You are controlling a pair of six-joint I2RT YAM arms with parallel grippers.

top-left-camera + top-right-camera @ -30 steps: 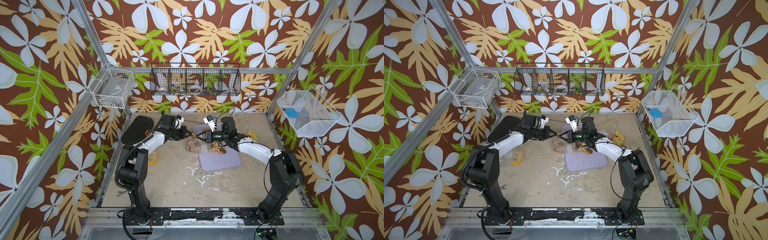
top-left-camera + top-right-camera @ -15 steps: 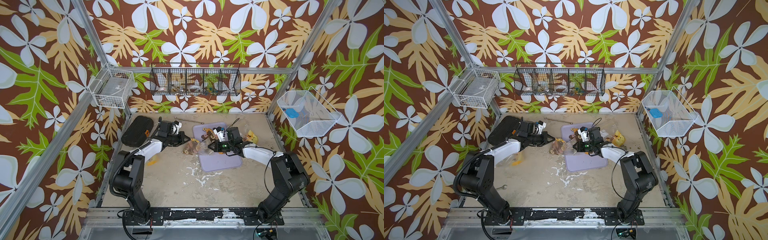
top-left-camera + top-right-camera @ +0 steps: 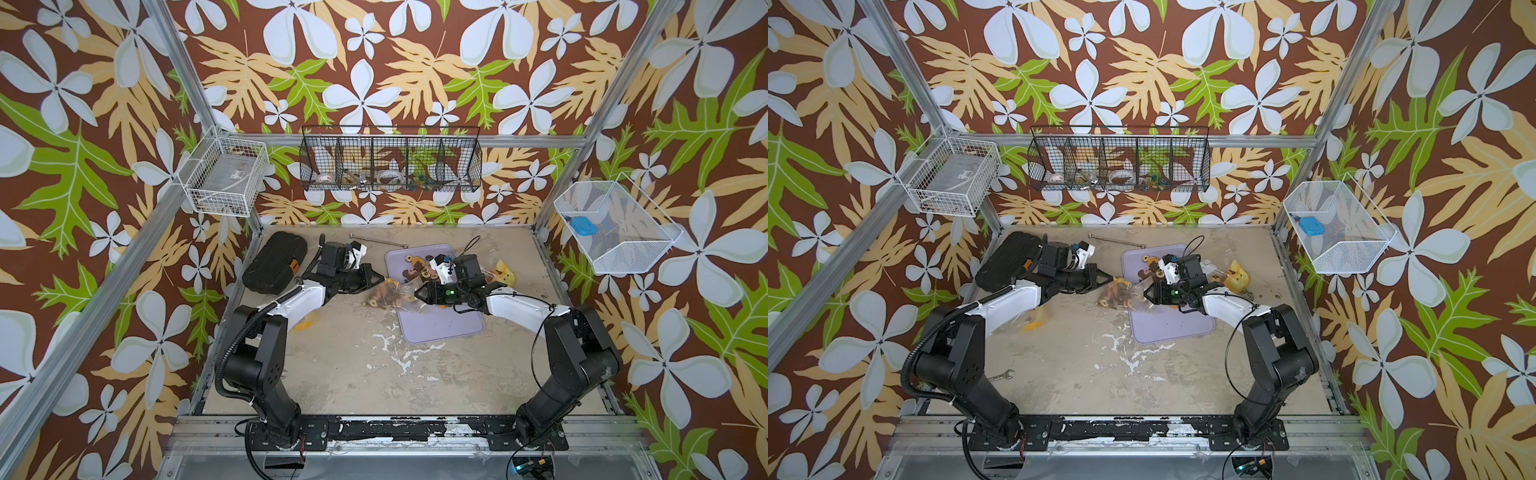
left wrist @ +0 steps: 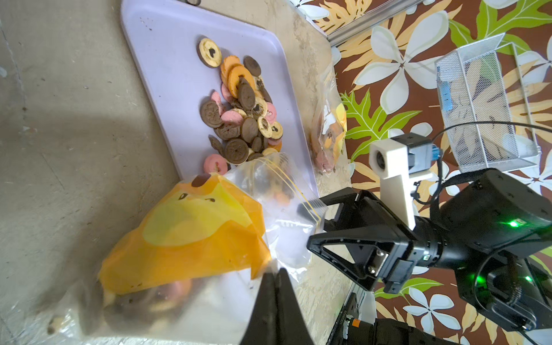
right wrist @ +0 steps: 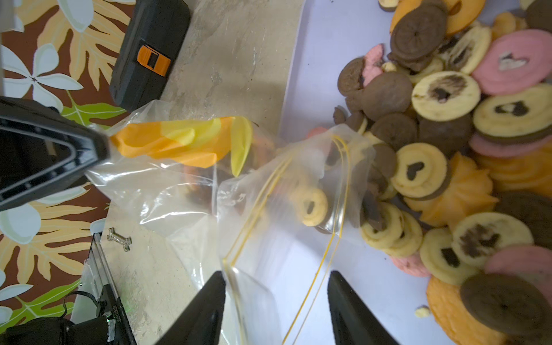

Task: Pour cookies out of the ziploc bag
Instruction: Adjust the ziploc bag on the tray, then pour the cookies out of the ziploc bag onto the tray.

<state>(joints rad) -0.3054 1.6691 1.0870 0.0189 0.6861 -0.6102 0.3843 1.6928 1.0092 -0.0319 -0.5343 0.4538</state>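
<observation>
Beige tabletop [image 3: 353, 374] is bearing your lilac plastic tray [image 4: 167, 59], already heaped with round brown, orange and pink cookies [image 4: 239, 119]. Your left gripper [image 4: 274, 271] is pinching the clear ziploc bag [image 4: 191, 236], with several cookies sitting inside. Its mouth is lying between the parted fingers of your right gripper [image 5: 276, 277].

Near half of the table [image 3: 374, 374] is wide open; farther back, black case [image 3: 272, 268], lavender tray [image 3: 449, 324] and cookie pile [image 3: 417, 270] crowd things.
</observation>
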